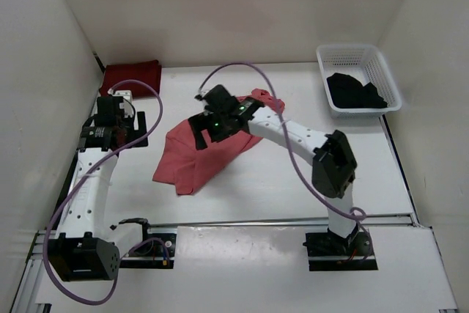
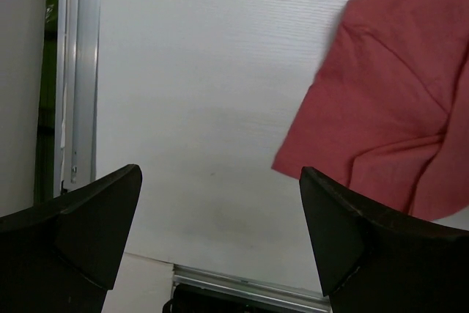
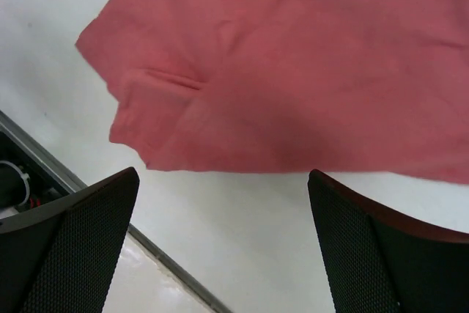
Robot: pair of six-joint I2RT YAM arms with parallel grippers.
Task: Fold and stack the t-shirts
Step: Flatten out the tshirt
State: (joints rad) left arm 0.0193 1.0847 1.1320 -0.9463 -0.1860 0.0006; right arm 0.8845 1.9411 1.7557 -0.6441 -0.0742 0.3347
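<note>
The left gripper (image 2: 220,177) and right gripper (image 3: 223,181) both gape open, empty. Best pinch the crumpled salmon-pink cloth t-shirt (image 1: 194,165), centre frame, at two corners and spread it flat.

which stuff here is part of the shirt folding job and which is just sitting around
Job:
salmon pink t-shirt, crumpled mid-table
dark maroon t-shirt, far left corner
black t-shirt, inside the white mesh basket

Just there:
white mesh basket
purple cables

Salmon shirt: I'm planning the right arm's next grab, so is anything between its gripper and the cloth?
Nothing visible does. The right gripper hangs open over the salmon pink shirt, which lies uncovered on the table.
</note>
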